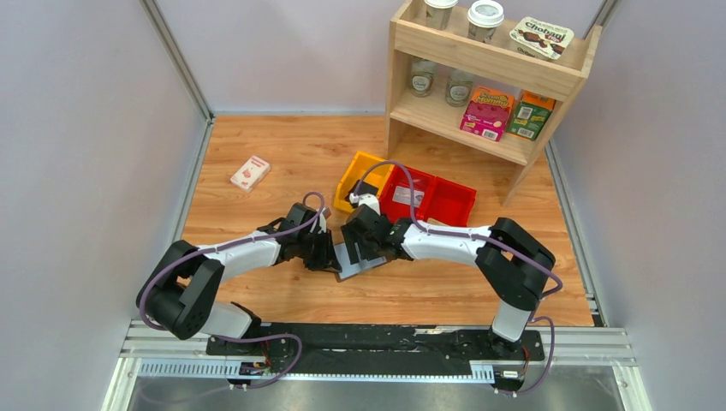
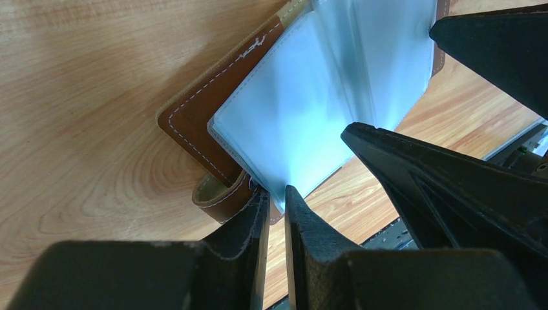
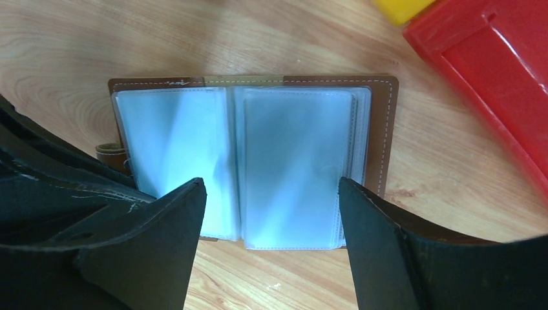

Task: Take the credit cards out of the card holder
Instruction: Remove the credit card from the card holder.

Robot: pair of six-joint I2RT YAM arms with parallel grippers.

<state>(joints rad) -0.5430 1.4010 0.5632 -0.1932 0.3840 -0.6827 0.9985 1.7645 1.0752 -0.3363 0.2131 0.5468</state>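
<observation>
Left gripper (image 2: 275, 191) pinches the open card holder (image 3: 381, 129) at one corner; right gripper (image 3: 271, 183) hangs spread above; cloudy sleeves (image 3: 291, 148) obscure its contents.

The card holder (image 1: 358, 261) lies open, inside up, just below the middle of the overhead view, turned at a slight angle. Its cover is brown and leather-like, with pale stitching along the edge, and shows as a border around the inner pages. These are pale grey-blue translucent sleeves, stacked in two panels on either side of a central fold. They fill the centre of the right wrist view. A short brown strap tab sticks out at its left edge there. Whether cards sit in the sleeves cannot be told.
</observation>
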